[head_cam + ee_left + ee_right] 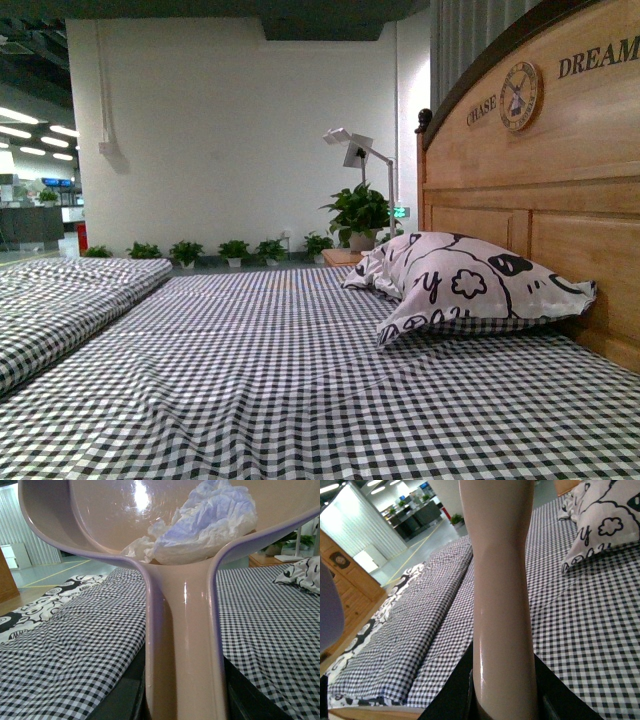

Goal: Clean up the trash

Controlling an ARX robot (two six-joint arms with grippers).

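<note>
Dustpan handle (pixel 185 650) fills the left wrist view, its left hand (pixel 182 707) apparently gripping it; one trash (pixel 200 525) wad lies in the pan at 12 o'clock. Front view shows only one pillow (pixel 465 283) on the bed (pixel 250 380). Right hand (pixel 502 705) grips one pale handle (pixel 502 605).

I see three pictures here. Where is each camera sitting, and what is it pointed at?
Front view: on the robot's body, looking along the checked bed to the pillow; no arm shows.
Left wrist view: on the left arm, looking up the dustpan handle at the trash inside.
Right wrist view: on the right arm, looking along a pink handle.
All three share bed and pillow.
</note>
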